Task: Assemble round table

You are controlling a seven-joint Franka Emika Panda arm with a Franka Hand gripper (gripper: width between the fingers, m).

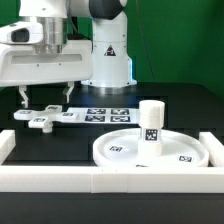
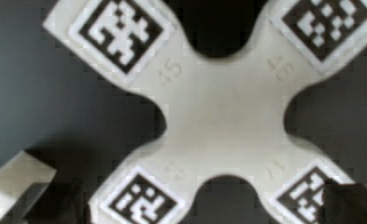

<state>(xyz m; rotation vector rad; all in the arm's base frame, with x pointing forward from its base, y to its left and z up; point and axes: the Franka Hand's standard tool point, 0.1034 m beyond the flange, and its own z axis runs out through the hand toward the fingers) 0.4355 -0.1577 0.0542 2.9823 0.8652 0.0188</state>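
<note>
Here the arm [image 1: 100,25] reaches down over the part of the dark surface [image 1: 185,108] toward the exterior view's left edge, and the jaws are spread wide, pinching nothing. Its two fingers [image 1: 22,97] hang well apart just above the cross-shaped foot [image 1: 40,118]. They do not touch it. The foot lies flat on the surface, near that left edge and just beside the marker board [image 1: 108,113], which lies flat further toward the middle, in front of the robot's white base. In the wrist view the foot [image 2: 224,105] fills almost the whole picture. All four of its arms show, each with a black-and-white square tag near its tip, and part of each finger [image 2: 20,185] shows at a bottom corner of the picture. The round disc [image 1: 120,150] lies flat near the front edge of the surface, toward the corner on the exterior view's right, rim up, with square tags on its face. The short leg [image 1: 150,115] stands upright on the disc, a tag on its side facing the camera. A long white rail [image 1: 100,181] runs along the front edge and turns back at both front corners, with the disc just behind it. The disc and leg are well apart from the foot and the jaws.
</note>
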